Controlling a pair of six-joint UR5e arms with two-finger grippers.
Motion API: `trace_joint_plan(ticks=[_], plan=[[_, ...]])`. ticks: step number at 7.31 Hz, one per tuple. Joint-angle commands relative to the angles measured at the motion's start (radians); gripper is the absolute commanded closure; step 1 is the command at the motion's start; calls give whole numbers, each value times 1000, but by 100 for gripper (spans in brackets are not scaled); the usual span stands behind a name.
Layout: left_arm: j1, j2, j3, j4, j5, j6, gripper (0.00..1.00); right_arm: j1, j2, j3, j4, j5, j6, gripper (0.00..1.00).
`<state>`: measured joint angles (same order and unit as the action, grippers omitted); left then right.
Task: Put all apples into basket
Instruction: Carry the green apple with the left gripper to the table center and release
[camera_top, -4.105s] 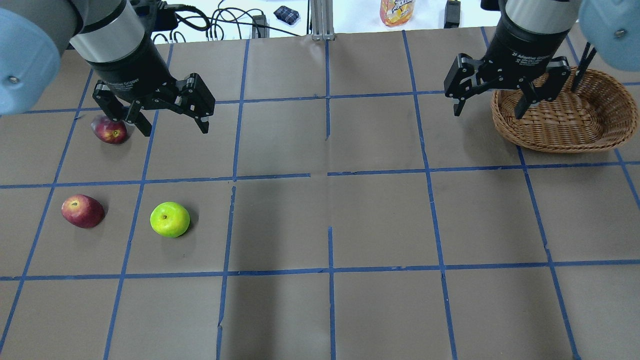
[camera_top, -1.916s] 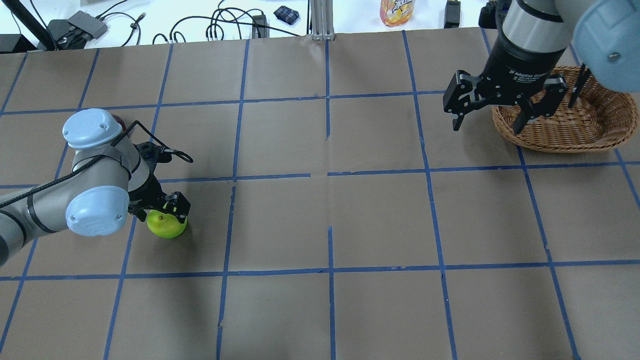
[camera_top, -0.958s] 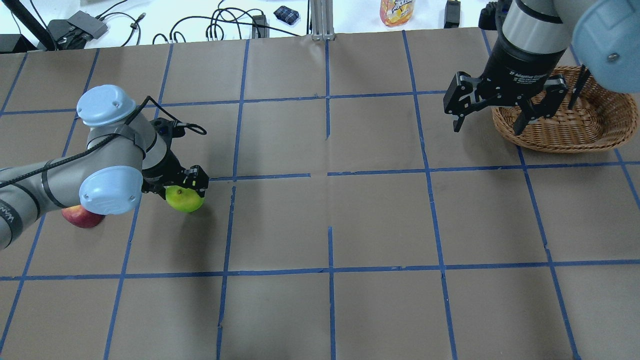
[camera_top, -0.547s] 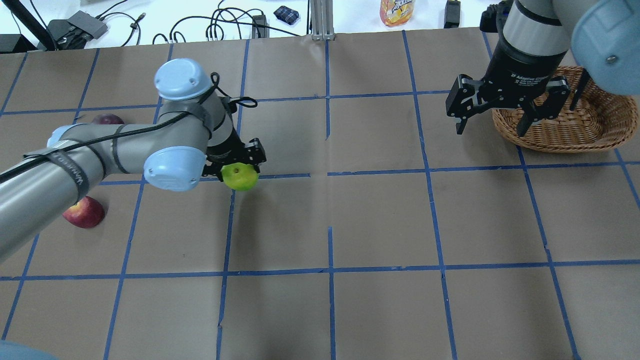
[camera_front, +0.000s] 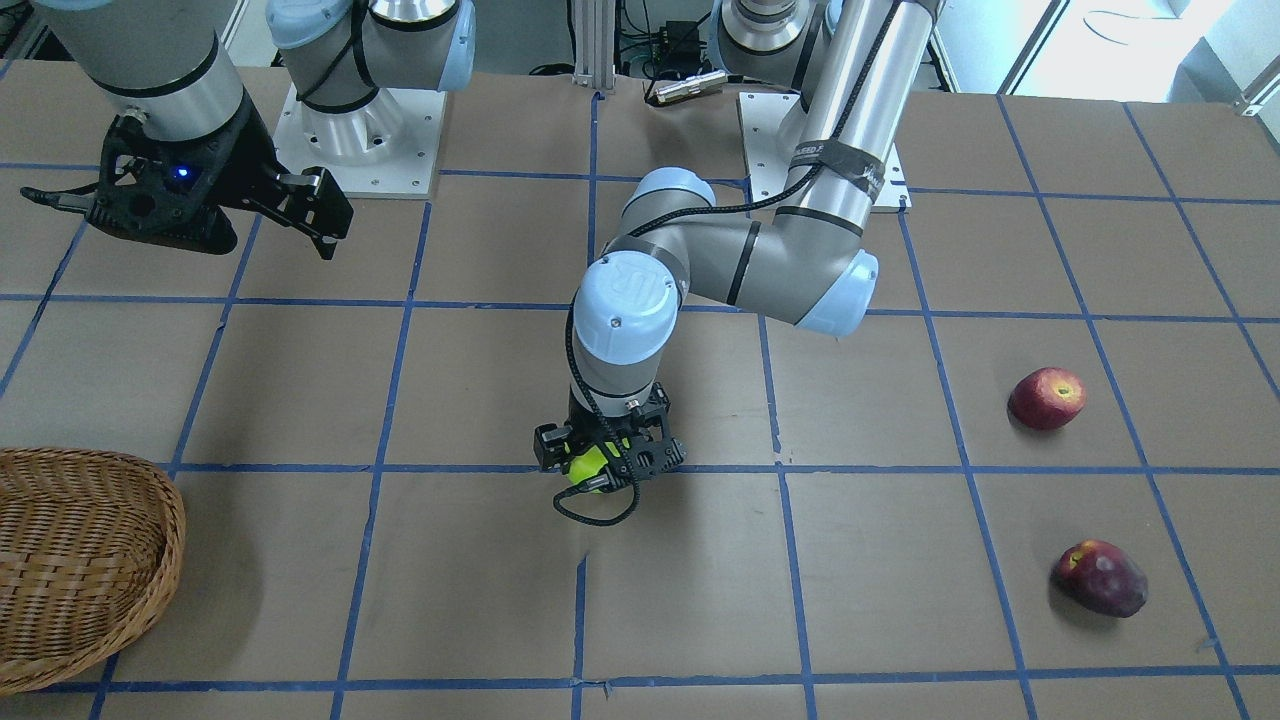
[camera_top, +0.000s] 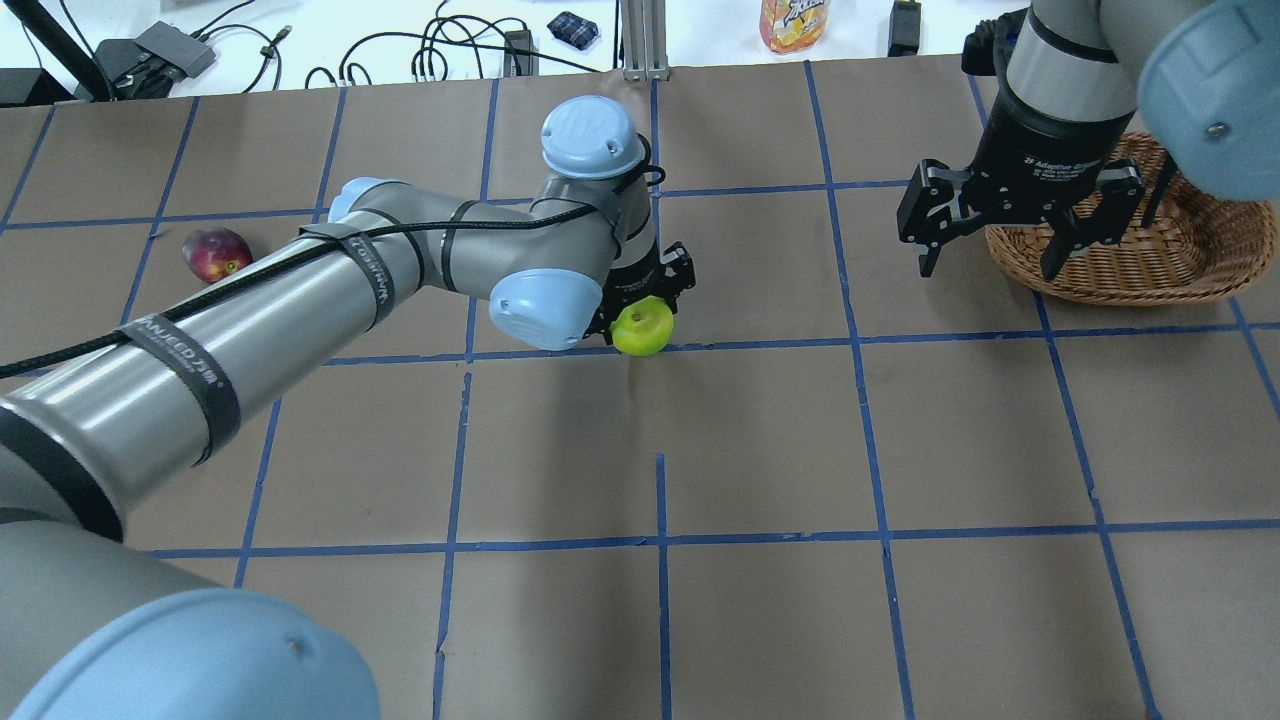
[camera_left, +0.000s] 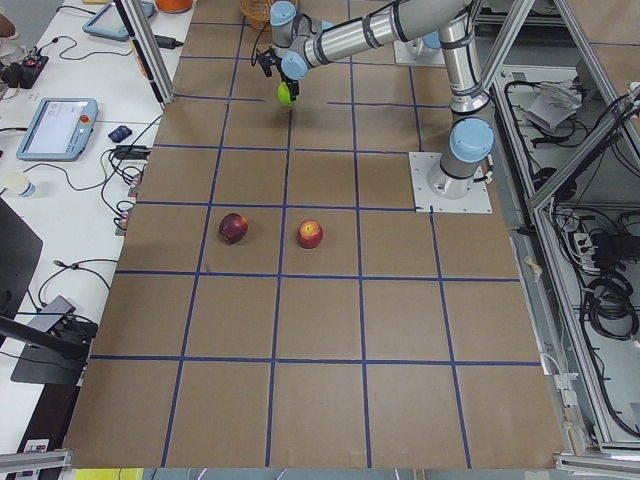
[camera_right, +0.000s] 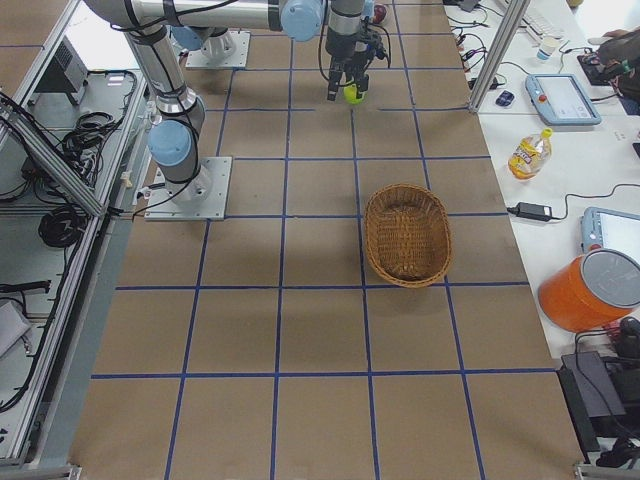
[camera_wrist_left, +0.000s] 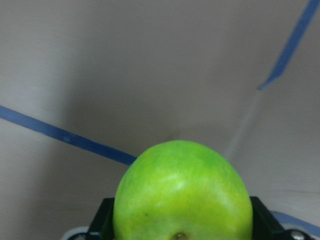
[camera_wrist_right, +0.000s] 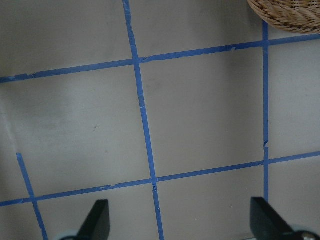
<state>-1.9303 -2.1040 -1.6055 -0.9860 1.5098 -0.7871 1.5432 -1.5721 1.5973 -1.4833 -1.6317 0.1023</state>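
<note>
Green apple (camera_top: 641, 329) is clamped between the fingers of the left gripper (camera_front: 607, 466), over the middle of the counter (camera_top: 760, 440). Well off to the left, the red apple (camera_front: 1046, 398) and the maroon apple (camera_front: 1098, 578) lie on the counter. At the far right, the right gripper (camera_top: 988, 268) hovers, fingers apart, near the empty wicker basket (camera_top: 1130, 293).

We've clamped our left gripper (camera_top: 645, 305) on the green apple (camera_top: 641, 330), lifted it and swung it toward the basket (camera_top: 1130, 285). It's much nearer now, though well short.
</note>
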Motion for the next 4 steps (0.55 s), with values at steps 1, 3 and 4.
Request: trace_joint_plan(ticks=[1,3,4], plan=[[-27,-19,16,-6,6,-15,21,0,4,1,-2,1,0,0],[-23,-14,15,-16,13,84,0,0,7,1,-5,3,2,0],[3,13,16,-29,7,97,0,2,17,3,-5,3,5,0]])
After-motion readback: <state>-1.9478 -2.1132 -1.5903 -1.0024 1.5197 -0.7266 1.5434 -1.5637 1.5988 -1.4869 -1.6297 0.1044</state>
